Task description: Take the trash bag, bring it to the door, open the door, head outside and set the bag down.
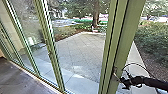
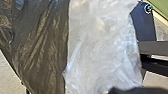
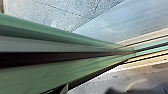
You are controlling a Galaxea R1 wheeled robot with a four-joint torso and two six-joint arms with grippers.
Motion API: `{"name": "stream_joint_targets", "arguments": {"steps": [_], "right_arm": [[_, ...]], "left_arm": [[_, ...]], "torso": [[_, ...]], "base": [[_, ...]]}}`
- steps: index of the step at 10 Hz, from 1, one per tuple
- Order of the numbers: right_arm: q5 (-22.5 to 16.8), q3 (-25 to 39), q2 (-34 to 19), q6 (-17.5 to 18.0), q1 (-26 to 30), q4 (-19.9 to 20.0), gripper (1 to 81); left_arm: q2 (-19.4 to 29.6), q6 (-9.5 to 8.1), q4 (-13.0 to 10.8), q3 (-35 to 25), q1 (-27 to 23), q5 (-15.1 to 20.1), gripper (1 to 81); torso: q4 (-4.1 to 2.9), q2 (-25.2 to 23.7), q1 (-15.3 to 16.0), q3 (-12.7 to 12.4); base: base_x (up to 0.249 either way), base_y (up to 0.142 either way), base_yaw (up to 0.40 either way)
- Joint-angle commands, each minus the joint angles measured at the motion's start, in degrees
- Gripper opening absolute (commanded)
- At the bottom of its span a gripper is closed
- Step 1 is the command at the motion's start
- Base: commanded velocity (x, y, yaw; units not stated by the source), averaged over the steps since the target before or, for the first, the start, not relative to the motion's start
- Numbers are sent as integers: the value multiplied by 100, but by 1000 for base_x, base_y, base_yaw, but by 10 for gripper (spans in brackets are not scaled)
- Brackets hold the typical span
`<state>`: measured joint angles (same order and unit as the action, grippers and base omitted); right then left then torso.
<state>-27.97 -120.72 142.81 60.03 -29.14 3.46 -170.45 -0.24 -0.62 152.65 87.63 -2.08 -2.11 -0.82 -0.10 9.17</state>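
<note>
The trash bag [image 2: 53, 47] lies immediately before the left wrist camera, near the left gripper, whose hold cannot be determined; the right gripper [image 1: 120, 79] is at the green door frame [image 1: 125, 37], its opening likewise indeterminable

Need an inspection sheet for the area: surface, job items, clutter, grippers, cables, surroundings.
Surface: dark indoor floor; paved yard beyond the green frames.
Job items: dark trash bag, creased, beside pale translucent plastic; green door frame, open or closed cannot be told.
Clutter: nothing seen.
Grippers: right gripper at the door frame, contact unclear; left, hold on the bag cannot be told.
Cables: thin dark cable looping above the right gripper.
Surroundings: glazed panels, tree trunk, shrubs.
</note>
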Motion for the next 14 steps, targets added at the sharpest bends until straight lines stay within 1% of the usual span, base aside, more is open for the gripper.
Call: {"name": "stream_joint_targets", "arguments": {"steps": [1,4,7,8,10,12,13,14], "right_arm": [[-543,-152,699,343,289,-276,811],[-534,-161,541,343,421,-267,811],[-526,85,259,343,508,-258,811],[-526,173,136,343,544,-267,811],[-526,479,-240,343,640,-267,811],[-464,981,-725,343,807,-276,811],[-236,1245,-1033,334,930,-276,811],[-104,1420,-1260,343,1113,-328,811]], "left_arm": [[54,-2,27,-16,-136,367,10],[46,-2,27,-16,-118,367,10],[37,-2,9,-16,-118,375,10],[37,-2,9,-16,-118,375,10],[37,-2,1,-16,-118,375,10],[37,-2,-26,-33,-101,375,10],[37,-2,-35,-42,-92,375,10],[37,-2,-35,-42,-57,375,10]], "torso": [[0,0,10,0],[0,-2,10,0],[0,2,15,2],[0,5,19,6],[0,15,41,15],[-4,24,52,24],[-6,29,57,30],[-9,33,61,35]], "base": [[97,0,0],[97,0,0],[97,0,0],[0,0,0],[0,0,0],[0,0,0],[0,0,0],[0,0,0]]}}
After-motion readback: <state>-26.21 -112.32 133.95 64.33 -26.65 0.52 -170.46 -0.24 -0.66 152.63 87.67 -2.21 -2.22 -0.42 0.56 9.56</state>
